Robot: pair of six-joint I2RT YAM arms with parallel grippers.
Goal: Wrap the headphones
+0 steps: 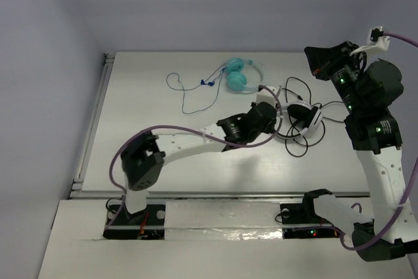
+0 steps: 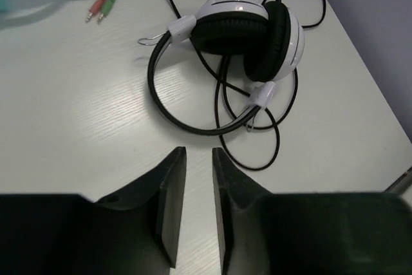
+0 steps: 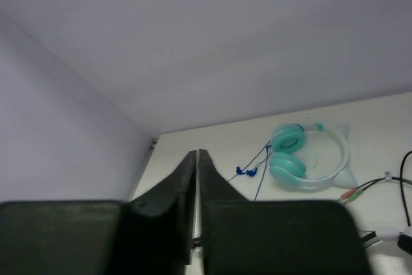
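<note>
The headphones (image 2: 248,30) are found on the desk (image 2: 77,107), loosely ringed by their cable (image 2: 270,159), at one o'clock just beyond the left claw (image 2: 198,152). That claw is held slightly parted and empty. The right claw (image 3: 196,158) is clenched on nothing.

Left claw (image 2: 199,156) narrowly parted, empty, near headphones (image 2: 238,30).

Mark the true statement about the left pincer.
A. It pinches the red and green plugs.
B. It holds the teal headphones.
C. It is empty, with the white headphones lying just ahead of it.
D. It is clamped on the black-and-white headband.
C: the left wrist view shows the left pincer slightly open with nothing in its gap, and the headphones lying on the table beyond it, untouched.
</note>
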